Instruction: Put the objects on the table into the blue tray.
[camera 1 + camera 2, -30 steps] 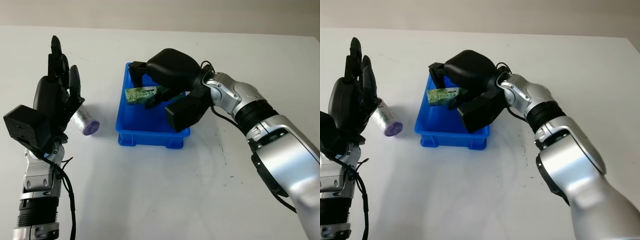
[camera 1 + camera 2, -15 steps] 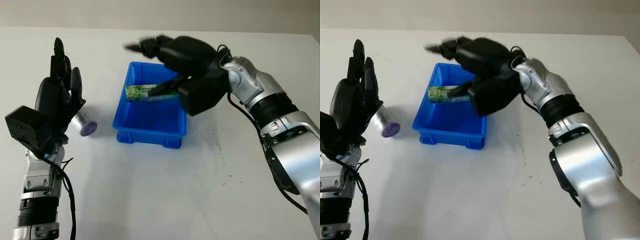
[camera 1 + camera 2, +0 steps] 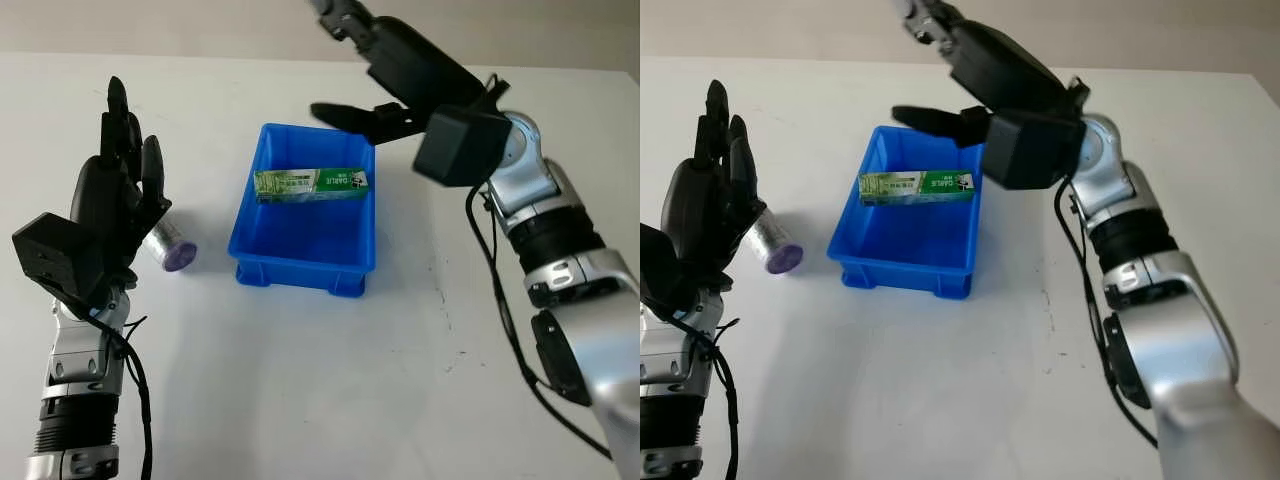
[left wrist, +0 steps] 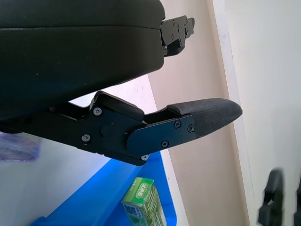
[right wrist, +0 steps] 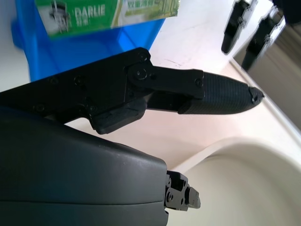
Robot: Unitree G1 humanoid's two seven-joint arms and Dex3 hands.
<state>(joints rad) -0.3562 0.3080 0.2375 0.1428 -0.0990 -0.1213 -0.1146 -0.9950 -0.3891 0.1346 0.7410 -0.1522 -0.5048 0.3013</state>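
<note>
- Green carton (image 3: 312, 184) lies across the blue tray (image 3: 300, 262), at its 12 o'clock end.
- Purple-capped cylinder (image 3: 167, 245) lies on the bench (image 3: 300, 400), at the tray's 9 o'clock; probably light, stiff, rolls easily; grip its sides.
- Left hand (image 3: 110, 215) open beside the cylinder.
- Right hand (image 3: 400, 75) open, raised above the tray.

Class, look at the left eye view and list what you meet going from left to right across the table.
Open black left hand → small silver cylinder with a purple end → blue plastic tray holding the green rectangular box → open black right hand, raised past the tray's far right corner.
</note>
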